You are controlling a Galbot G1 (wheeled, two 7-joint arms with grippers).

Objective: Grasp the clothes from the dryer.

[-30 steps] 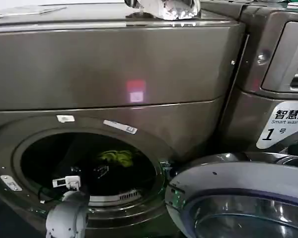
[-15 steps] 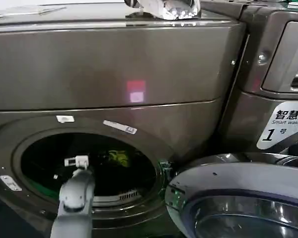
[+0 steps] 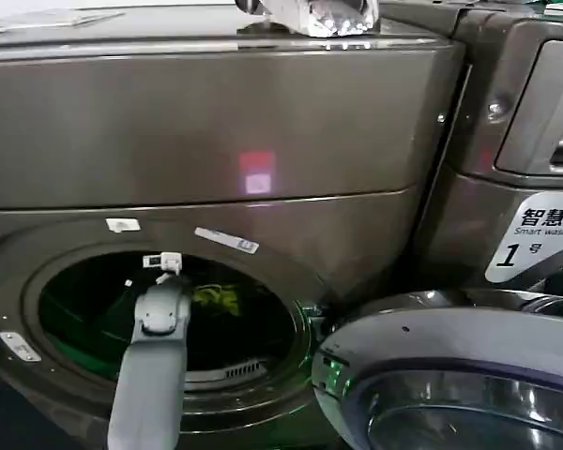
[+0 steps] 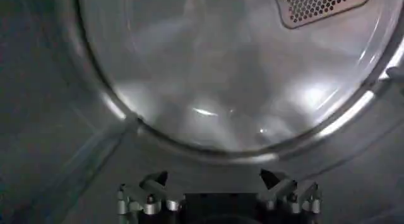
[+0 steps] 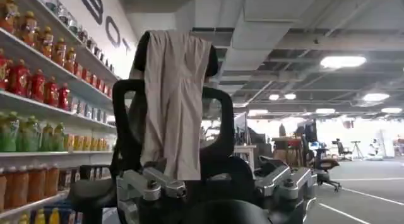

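Observation:
The dryer (image 3: 216,122) is a big bronze-grey machine whose round porthole (image 3: 169,319) stands open. Deep in the dark drum lie the clothes (image 3: 218,298), a small yellow-green bunch. My left arm (image 3: 153,347) reaches up through the porthole, its wrist just left of the clothes. In the left wrist view my left gripper (image 4: 213,176) is open, its jaws wide apart with nothing between them, facing the drum's shiny back wall (image 4: 227,74). My right gripper (image 5: 218,178) is open and empty, away from the dryer and facing the room.
The dryer door (image 3: 450,375) hangs swung out at the lower right. A second machine (image 3: 535,112) with a white "1" sticker (image 3: 535,239) stands to the right. Crumpled clear plastic (image 3: 310,14) lies on the dryer top. The right wrist view shows an office chair (image 5: 173,118) and bottle shelves (image 5: 38,86).
My left arm has pushed farther into the drum, its wrist rising from the porthole's lower rim to beside the clothes. The clothes have not moved.

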